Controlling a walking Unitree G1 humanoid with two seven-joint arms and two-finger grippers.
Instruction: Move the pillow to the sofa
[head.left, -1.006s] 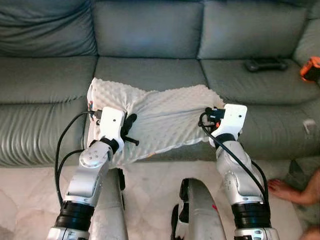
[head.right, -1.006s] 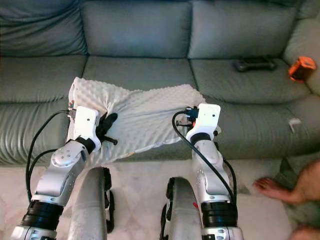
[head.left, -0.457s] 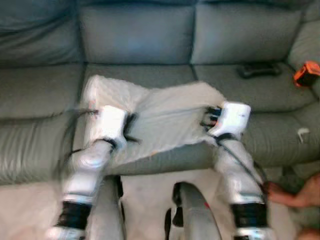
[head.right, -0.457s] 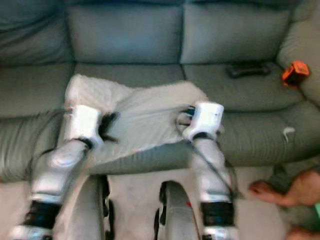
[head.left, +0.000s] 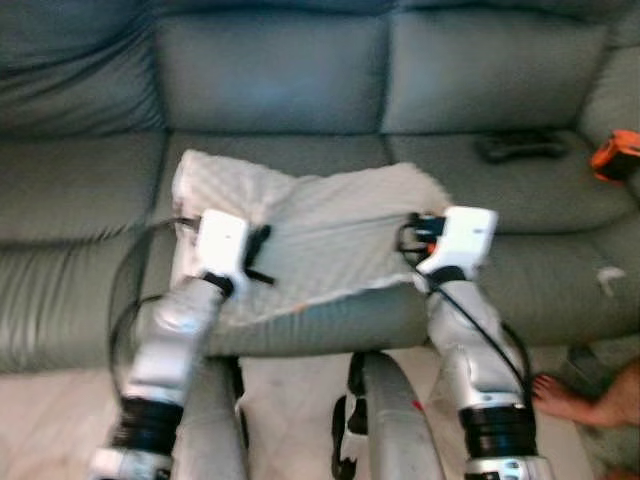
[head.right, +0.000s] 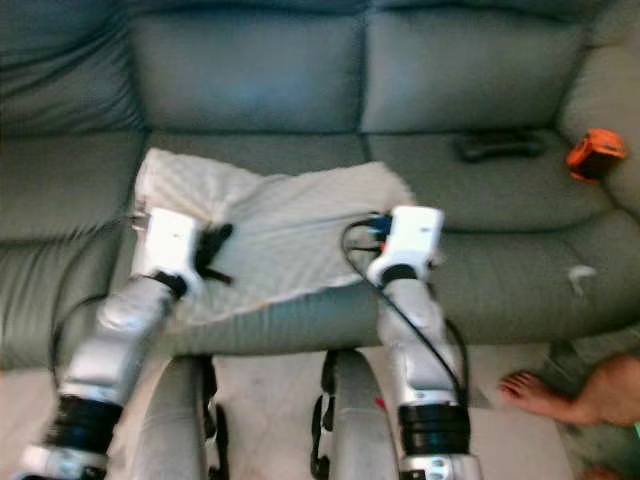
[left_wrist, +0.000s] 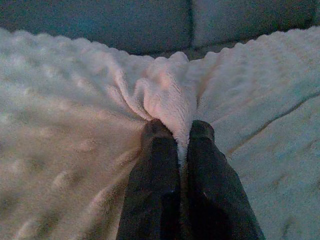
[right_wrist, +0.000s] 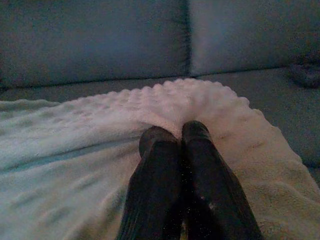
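White bumpy pillow (head.left: 320, 235) is held up by both my end effectors at the front of the grey sofa (head.left: 300, 90) middle seat. My left end effector (left_wrist: 177, 137) pinches a raised fold of its fabric; my right end effector (right_wrist: 174, 136) is pressed together on the pillow's far corner. Black controller (head.left: 520, 147) and orange object (head.left: 615, 155) sit on the right seat.

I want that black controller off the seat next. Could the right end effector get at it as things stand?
Probably not yet: the right end effector is shut on the pillow, and the controller lies apart on the sofa seat.
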